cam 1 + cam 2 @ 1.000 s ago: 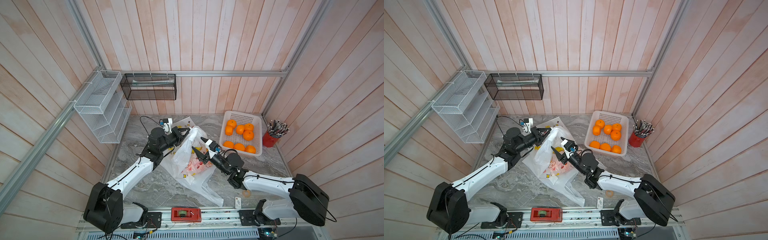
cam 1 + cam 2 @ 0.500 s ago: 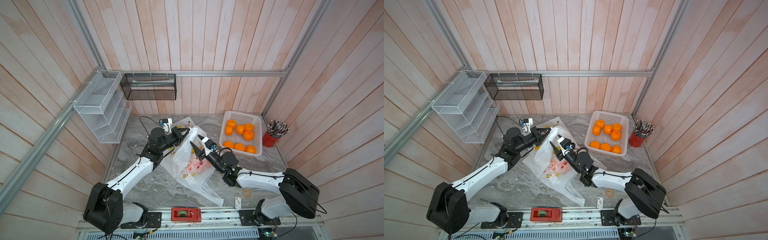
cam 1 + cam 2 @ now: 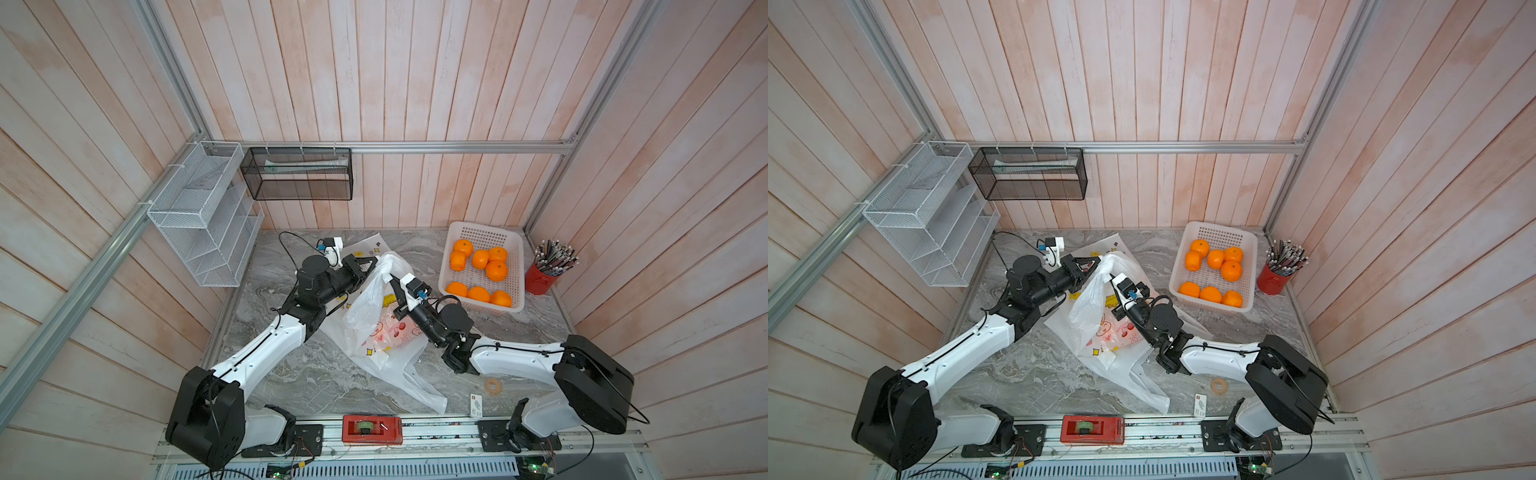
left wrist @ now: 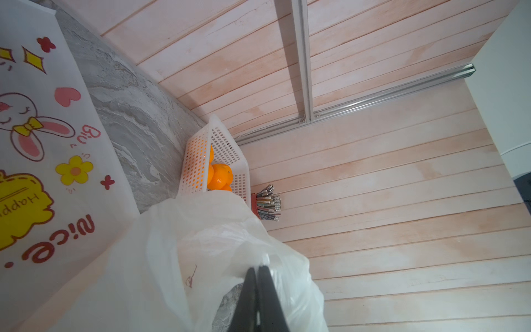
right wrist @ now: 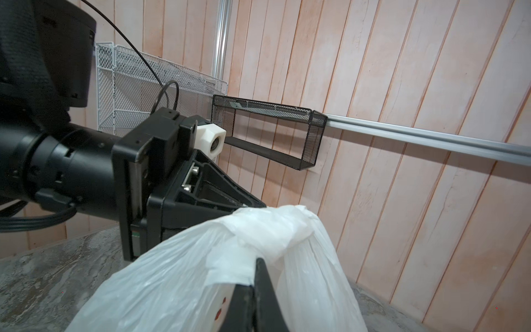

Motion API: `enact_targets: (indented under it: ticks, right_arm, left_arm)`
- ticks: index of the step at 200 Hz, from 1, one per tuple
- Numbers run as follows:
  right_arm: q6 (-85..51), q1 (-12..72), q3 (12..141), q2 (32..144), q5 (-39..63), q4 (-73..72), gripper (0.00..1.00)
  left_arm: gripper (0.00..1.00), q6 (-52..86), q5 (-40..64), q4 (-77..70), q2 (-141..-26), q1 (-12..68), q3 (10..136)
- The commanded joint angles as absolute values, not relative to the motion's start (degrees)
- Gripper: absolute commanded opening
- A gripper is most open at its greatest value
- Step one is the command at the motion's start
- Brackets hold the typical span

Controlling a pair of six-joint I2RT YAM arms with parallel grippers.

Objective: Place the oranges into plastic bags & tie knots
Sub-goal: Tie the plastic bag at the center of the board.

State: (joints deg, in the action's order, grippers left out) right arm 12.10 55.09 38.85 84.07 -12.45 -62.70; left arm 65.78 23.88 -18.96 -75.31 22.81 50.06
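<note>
Left gripper (image 3: 375, 261): jaws pressed together, clamped on thin film at the top of the plastic bag (image 3: 369, 316). Close up from the left wrist, left gripper (image 4: 258, 268) with white film bunched around both black fingers

Right gripper (image 3: 391, 277): jaws together as well, nipping a folded strip of the same bag's rim, just beside the left gripper's tips. Close up from the right wrist, right gripper (image 5: 253, 276) with film draped against it

Plastic bag strung between the two grippers, top edge lifted, belly sagging below them onto the grey marbled table (image 3: 299, 374). Pink and yellow print showing through; contents not readable through the film

Second bag (image 4: 43, 138) flat on the table beneath the left gripper, bunny, flower and "Nice" print face up. Loose bag film (image 3: 419, 386) spread flat well behind the right gripper, toward the arm bases

Oranges (image 3: 482, 266): eight counted, all in the white perforated basket (image 3: 485, 227), well apart from the right gripper on its outer side. Red pencil cup (image 3: 540, 281) just beyond the basket
</note>
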Motion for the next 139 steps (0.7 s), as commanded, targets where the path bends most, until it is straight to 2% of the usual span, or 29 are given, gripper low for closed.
enact_targets:
  ticks: [1,44,91,139]
  right_arm:
    - [12.8,55.4,36.9,80.7,-15.3,-60.8,0.0]
    - [11.9,55.4,33.2,75.8,-18.3,-53.7,0.0]
    - [8.4,55.4,30.4,70.9,-25.2,-41.8,0.0]
    - [-3.7,53.0,32.2,70.8,-33.9,-23.6,0.0]
  left_arm:
    - [0.0,60.0,21.3,-16.2,-73.4,20.3,52.2]
    - [0.0,54.7,18.0,-12.5,-72.8,16.9,53.1]
    - [0.0,47.5,9.9,-6.6,-72.0,15.5,52.4]
    - [0.0,43.8,5.0,-4.9,-71.7,12.6,48.4]
